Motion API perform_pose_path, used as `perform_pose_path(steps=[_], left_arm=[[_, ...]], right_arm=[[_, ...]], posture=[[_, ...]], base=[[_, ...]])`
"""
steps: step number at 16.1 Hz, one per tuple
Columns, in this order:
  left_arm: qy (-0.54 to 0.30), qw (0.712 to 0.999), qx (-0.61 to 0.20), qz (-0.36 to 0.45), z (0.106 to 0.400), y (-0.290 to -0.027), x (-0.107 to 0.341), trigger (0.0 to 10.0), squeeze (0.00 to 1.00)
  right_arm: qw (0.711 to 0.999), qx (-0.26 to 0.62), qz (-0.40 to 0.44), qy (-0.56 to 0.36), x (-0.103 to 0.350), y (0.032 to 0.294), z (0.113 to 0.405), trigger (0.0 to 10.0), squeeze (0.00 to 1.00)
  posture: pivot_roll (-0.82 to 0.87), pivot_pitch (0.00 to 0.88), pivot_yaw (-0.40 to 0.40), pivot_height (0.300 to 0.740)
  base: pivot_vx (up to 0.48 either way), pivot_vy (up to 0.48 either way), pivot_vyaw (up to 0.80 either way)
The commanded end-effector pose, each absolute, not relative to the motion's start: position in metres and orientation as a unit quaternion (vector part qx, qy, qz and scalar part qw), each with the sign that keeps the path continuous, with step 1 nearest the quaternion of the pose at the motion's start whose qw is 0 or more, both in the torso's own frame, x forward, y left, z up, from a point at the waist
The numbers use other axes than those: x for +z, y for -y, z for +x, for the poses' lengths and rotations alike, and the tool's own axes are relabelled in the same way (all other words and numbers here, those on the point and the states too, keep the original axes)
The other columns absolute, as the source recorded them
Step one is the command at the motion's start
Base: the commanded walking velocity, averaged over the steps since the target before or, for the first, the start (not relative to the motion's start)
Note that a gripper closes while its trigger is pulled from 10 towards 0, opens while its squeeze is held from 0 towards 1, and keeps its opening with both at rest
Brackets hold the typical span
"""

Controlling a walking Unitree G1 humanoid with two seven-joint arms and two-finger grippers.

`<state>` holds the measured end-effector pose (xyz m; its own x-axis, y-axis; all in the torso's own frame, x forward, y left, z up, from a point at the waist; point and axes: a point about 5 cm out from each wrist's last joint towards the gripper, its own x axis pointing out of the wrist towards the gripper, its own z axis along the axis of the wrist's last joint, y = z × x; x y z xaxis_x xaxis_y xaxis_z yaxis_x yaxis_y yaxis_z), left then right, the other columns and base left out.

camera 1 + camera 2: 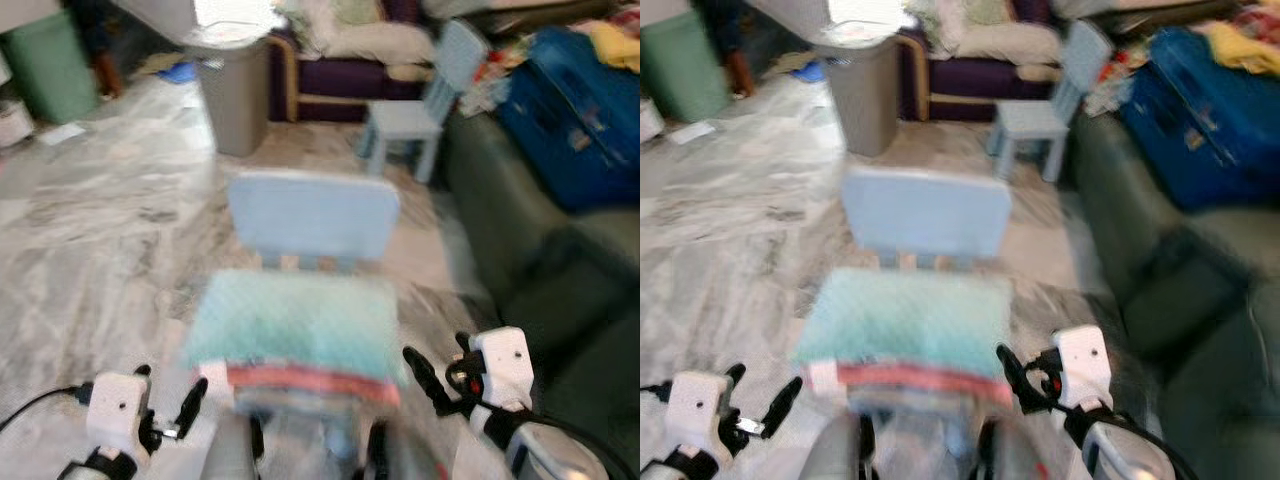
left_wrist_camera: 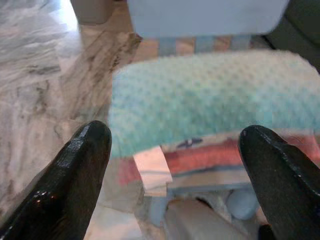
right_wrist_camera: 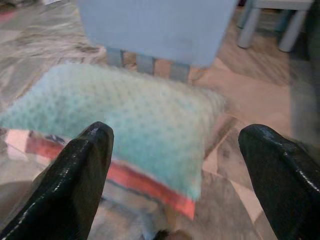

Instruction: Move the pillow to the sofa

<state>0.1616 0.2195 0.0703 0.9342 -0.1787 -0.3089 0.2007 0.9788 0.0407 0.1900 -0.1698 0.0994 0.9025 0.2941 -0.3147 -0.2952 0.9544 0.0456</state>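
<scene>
A mint-green dotted pillow (image 1: pixel 295 325) with a coral-red edge lies on the seat of a small light-blue chair (image 1: pixel 313 215) right before me. My left gripper (image 1: pixel 170 415) hangs low at the pillow's left front corner, open, its fingers (image 2: pixel 75 170) apart and empty. At the pillow's right front corner my right gripper (image 1: pixel 440 385) is open too, its fingers (image 3: pixel 82 165) spread wide with nothing between them. The dark green sofa (image 1: pixel 540 260) runs along the right side. The views are blurred.
A second light-blue chair (image 1: pixel 420 105) stands further back beside the sofa. A grey bin (image 1: pixel 232 90) stands at the back centre and a green bin (image 1: pixel 50 65) at the far left. Blue bags (image 1: pixel 570 110) lie on the sofa's far end. Marble floor (image 1: pixel 90 220) spreads to the left.
</scene>
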Motion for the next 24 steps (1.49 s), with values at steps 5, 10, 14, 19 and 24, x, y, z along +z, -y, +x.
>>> perform_pose_path(steps=[5,10,14,19,24], left_arm=[[-0.164,0.983,-0.075,0.045,0.158,-0.224,0.067,10.0,0.00],[-0.163,0.983,-0.063,0.051,0.161,-0.225,0.066,10.0,0.00],[-0.150,0.986,-0.045,0.062,0.168,-0.230,0.070,10.0,0.00],[-0.088,0.993,-0.023,0.080,0.200,-0.233,0.094,10.0,0.00],[0.016,0.993,0.088,0.076,0.275,-0.272,0.156,10.0,0.00]], right_arm=[[0.976,0.158,-0.009,-0.149,0.104,0.170,0.200,10.0,0.00],[0.977,0.160,-0.009,-0.142,0.103,0.168,0.205,10.0,0.00],[0.979,0.156,-0.005,-0.129,0.106,0.169,0.215,10.0,0.00],[0.985,0.154,-0.011,-0.080,0.127,0.167,0.235,10.0,0.00],[0.989,0.142,-0.030,0.005,0.179,0.179,0.286,10.0,0.00]], posture=[[0.04,0.103,-0.017,0.499],[0.05,0.095,-0.017,0.445],[0.05,0.088,-0.016,0.416],[0.04,0.080,-0.012,0.416],[0.03,0.093,-0.002,0.416]], base=[[0.000,0.000,0.00],[0.000,0.000,0.00],[0.000,0.000,0.00],[0.000,0.000,0.00],[0.000,0.000,0.00]])
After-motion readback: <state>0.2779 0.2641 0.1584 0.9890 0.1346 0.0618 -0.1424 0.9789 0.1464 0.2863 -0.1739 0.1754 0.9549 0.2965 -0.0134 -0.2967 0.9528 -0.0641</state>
